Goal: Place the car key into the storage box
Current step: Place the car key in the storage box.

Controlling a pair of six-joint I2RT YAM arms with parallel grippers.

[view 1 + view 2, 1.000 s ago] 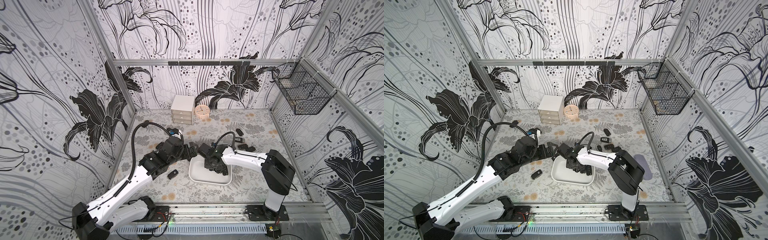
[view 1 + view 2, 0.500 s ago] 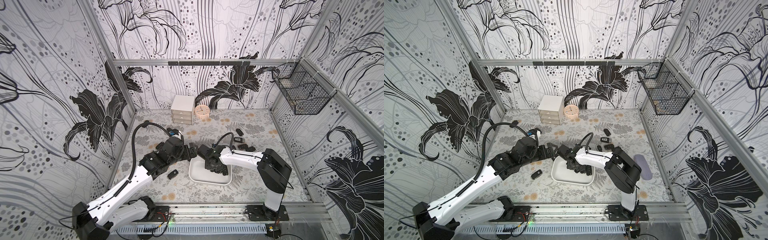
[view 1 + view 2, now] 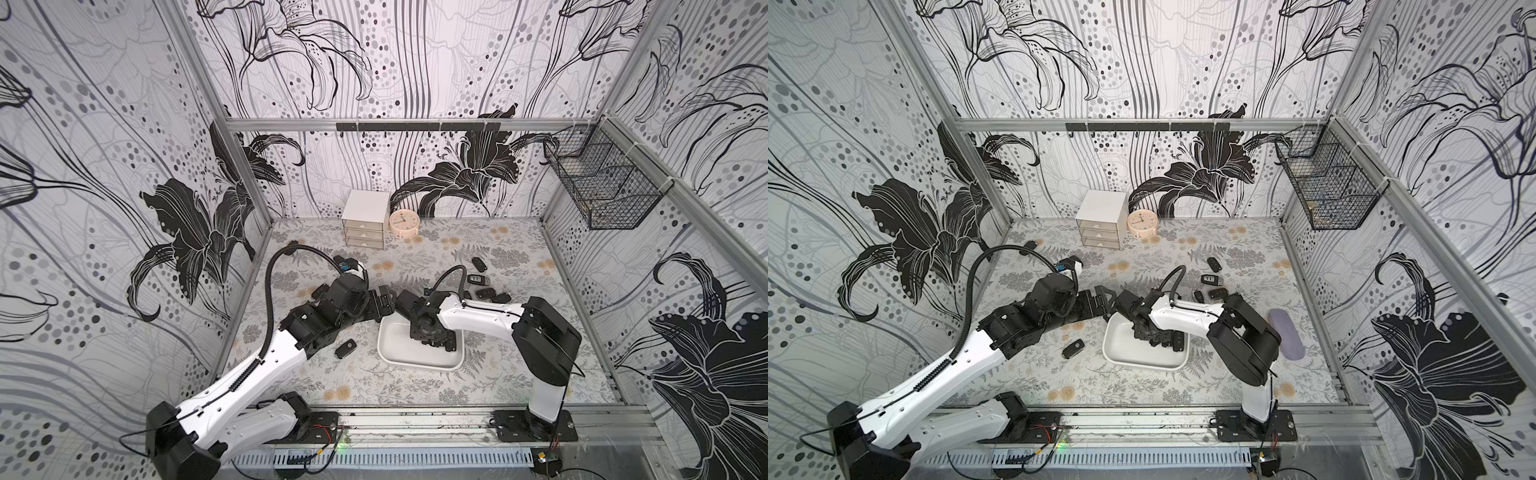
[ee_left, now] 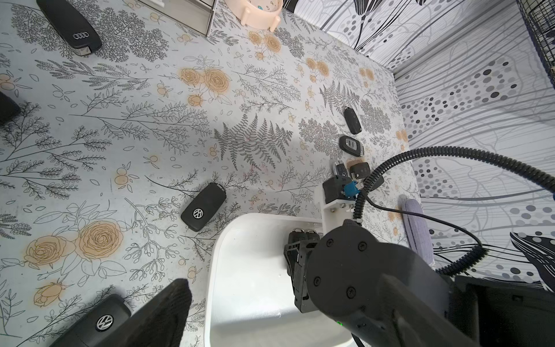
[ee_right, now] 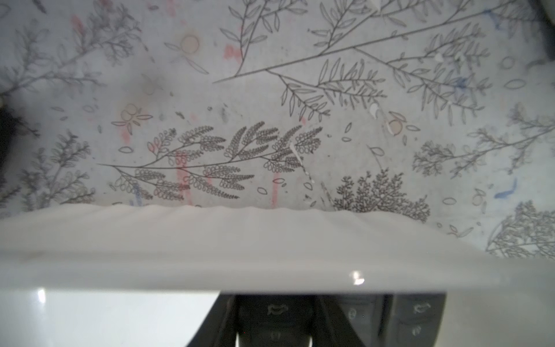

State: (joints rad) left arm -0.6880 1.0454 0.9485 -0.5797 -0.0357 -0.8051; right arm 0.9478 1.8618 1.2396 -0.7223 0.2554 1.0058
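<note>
Floral-print desk (image 3: pixel 415 386) inside a walled cell, seen from above, w/ two white arms reaching toward its middle. The storage box (image 3: pixel 399 353), a shallow white tray, sits near the desk's front-centre. A few black fobs (image 3: pixel 451 345) lie at its right end.

My right gripper (image 3: pixel 432 338) is down inside the box and closed on the car key (image 5: pixel 274 311). The key is low over the box floor, not yet let go. My left gripper (image 3: pixel 384 301) is spread wide and holds nothing, hovering just beside the box's far-left corner.

Handling, my guess: the key is light, rigid hard plastic w/ a smooth shell, so prob. slippery. It is not fragile, but the face carries buttons. The best hold is across the long narrow edges at mid-body, as I seem to have it, not on the button face or the ring end.

View differences:
- **Top views:** both hide the held key under my wrist.
- **Right wrist view:** the only one showing the key btwn my fingers (image 5: pixel 222 324), w/ a second fob (image 5: pixel 416 318) just beside it and the box rim beyond.
- **Left wrist view:** the only one giving logos, a VW fob (image 4: pixel 204 207) near the box corner and an Audi fob (image 4: pixel 70 25) well apart.
- **Lilac oval pad (image 3: pixel 1285 336):** shows in a top view and the left wrist view, never in the right wrist view.
</note>
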